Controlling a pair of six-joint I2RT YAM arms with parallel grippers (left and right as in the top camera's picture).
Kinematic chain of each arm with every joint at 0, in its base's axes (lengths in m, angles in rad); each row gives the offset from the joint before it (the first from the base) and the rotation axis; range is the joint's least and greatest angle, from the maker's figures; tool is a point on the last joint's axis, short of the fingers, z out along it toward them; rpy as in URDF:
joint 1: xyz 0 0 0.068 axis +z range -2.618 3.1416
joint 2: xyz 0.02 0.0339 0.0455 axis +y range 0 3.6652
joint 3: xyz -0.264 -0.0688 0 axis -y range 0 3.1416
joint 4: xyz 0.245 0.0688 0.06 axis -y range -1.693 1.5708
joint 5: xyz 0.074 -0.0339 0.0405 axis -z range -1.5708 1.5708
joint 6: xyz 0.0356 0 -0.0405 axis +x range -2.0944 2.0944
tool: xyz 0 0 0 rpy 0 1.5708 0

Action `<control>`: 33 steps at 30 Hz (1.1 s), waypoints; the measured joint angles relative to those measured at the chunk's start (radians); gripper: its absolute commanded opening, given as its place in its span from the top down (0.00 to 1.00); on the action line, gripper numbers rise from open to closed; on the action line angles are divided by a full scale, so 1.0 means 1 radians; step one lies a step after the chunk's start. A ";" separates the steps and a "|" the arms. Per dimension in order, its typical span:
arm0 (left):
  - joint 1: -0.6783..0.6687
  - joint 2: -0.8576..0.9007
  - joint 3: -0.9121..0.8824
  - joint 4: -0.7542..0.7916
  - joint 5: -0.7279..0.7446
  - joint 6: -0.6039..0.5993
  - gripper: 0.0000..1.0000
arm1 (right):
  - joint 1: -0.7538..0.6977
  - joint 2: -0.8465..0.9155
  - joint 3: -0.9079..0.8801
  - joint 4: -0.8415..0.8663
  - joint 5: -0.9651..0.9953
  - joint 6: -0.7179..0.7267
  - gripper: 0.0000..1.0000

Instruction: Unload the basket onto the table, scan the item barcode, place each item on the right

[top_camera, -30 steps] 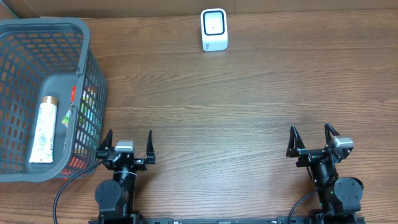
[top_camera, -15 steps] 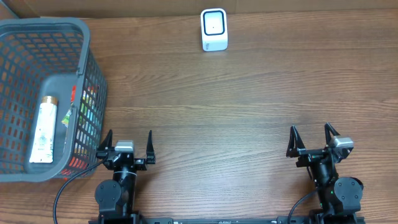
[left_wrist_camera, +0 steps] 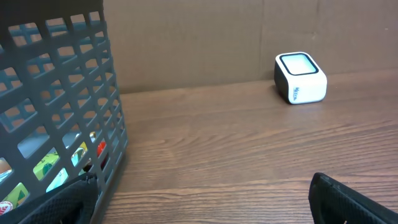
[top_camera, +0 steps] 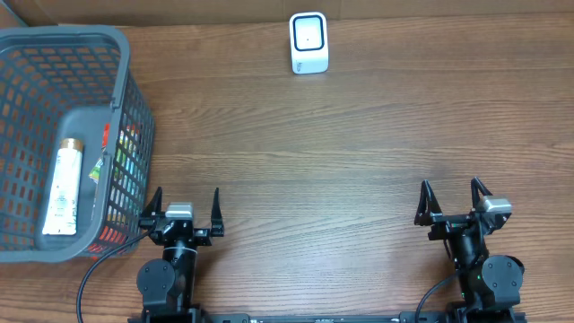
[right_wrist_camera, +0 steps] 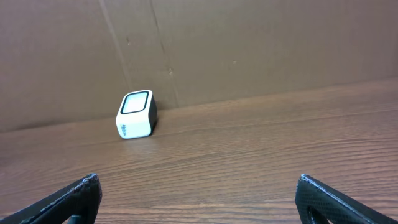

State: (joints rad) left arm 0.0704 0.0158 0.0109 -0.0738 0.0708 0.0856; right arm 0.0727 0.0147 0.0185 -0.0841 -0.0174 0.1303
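Observation:
A white tube-shaped item point(top_camera: 63, 187) with a gold cap lies inside the grey plastic basket point(top_camera: 126, 63) at the left of the table. The white barcode scanner point(top_camera: 308, 42) stands at the far edge of the table; it shows too in the left wrist view, scanner point(left_wrist_camera: 300, 77), and the right wrist view, scanner point(right_wrist_camera: 136, 114). My left gripper point(top_camera: 186, 203) rests open near the front edge, just right of the basket point(left_wrist_camera: 68, 112). My right gripper point(top_camera: 453, 197) rests open at the front right. Both hold nothing.
Colourful packets point(top_camera: 126, 161) show through the basket's right wall. A brown cardboard wall point(right_wrist_camera: 249, 43) runs behind the scanner along the table's far edge. Bare wooden tabletop point(top_camera: 314, 152) lies between the grippers and the scanner.

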 measured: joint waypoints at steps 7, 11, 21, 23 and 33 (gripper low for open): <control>0.000 0.000 0.000 0.000 0.000 0.000 0.01 | 0.000 0.000 0.000 0.005 0.000 0.000 0.00; 0.000 0.000 0.000 0.000 0.000 -0.014 0.01 | 0.000 0.000 0.000 0.006 0.000 0.000 0.00; 0.000 0.000 0.044 -0.087 0.001 -0.053 0.00 | 0.000 0.000 0.000 0.074 -0.002 0.000 0.00; 0.000 0.000 0.076 -0.128 0.001 -0.053 0.00 | 0.000 0.000 0.006 0.048 -0.002 0.000 0.00; 0.000 0.192 0.354 -0.183 0.019 -0.065 0.00 | 0.000 0.031 0.197 -0.123 -0.005 -0.034 0.00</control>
State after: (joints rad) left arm 0.0704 0.2073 0.3645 -0.2573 0.0902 0.0208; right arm 0.0727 0.0452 0.2153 -0.2073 -0.0227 0.0963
